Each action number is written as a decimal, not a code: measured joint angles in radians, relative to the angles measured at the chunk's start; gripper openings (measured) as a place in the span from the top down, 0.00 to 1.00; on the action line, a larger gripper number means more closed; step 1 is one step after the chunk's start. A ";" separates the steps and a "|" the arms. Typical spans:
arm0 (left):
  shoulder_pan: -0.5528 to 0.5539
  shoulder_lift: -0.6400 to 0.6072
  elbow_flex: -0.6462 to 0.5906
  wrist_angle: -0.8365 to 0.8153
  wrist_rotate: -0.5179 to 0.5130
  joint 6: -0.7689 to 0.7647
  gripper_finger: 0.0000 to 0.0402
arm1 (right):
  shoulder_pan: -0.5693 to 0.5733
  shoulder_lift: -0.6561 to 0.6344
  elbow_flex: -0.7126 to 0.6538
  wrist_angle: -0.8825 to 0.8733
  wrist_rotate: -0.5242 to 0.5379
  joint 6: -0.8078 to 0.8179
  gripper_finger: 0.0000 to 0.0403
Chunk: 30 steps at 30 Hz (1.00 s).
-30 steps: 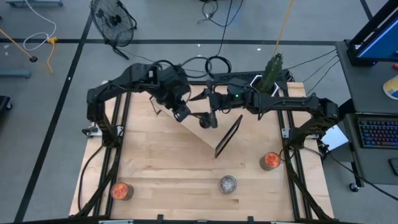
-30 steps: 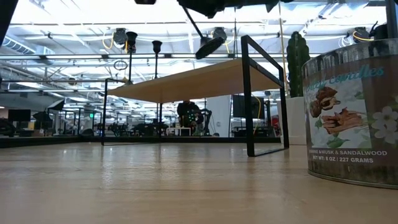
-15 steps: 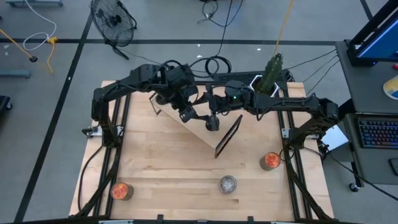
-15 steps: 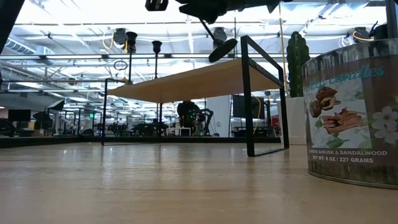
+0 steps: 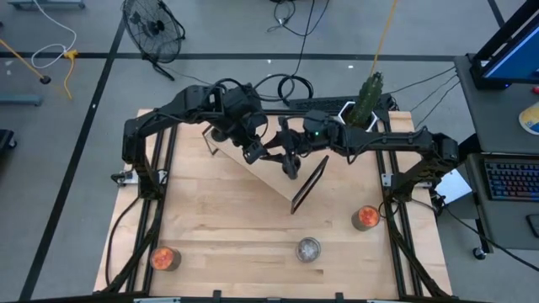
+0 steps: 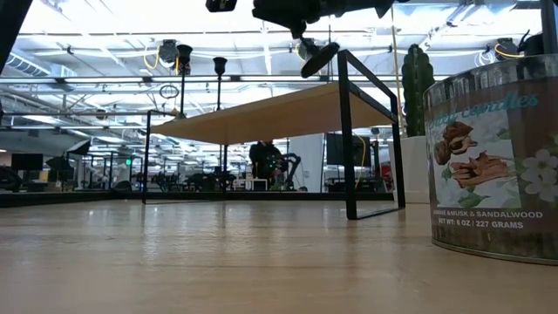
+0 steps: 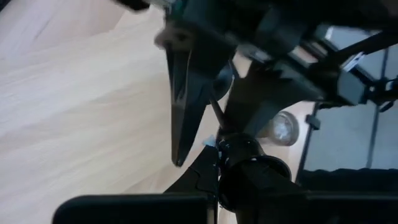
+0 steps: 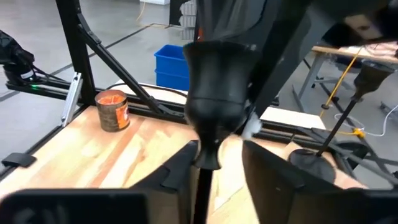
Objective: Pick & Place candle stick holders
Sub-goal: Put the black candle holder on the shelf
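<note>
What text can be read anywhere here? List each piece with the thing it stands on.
"candles", faint script: top of the label on the big glass candle jar in the low view.
"MUSK & SANDALWOOD": same label, lower down.
"8 OZ / 227 GRAMS": line beneath.
The start of each line is too blurred to read.

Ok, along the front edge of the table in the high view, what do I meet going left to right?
Orange glass cup → silvery cup → second orange glass cup, which sits a little farther back than the other two.
</note>
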<state>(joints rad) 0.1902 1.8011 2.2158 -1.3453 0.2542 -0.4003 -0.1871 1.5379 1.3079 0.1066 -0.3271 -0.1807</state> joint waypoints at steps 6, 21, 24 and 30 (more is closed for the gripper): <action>0.000 0.001 0.000 -0.040 0.003 -0.001 0.96 | 0.000 0.000 -0.001 -0.011 -0.003 0.020 0.90; 0.000 0.001 0.000 -0.035 0.004 -0.027 0.90 | 0.001 0.000 -0.002 -0.011 0.009 0.064 0.96; 0.001 0.000 0.000 -0.029 0.005 -0.026 0.89 | 0.001 0.000 -0.002 -0.011 0.009 0.064 0.96; 0.020 -0.020 0.000 -0.020 0.009 -0.016 0.88 | 0.000 0.000 -0.002 -0.004 0.013 0.065 0.96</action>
<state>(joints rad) 0.2100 1.7813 2.2154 -1.3654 0.2635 -0.4161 -0.1875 1.5375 1.3064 0.1028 -0.3145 -0.1158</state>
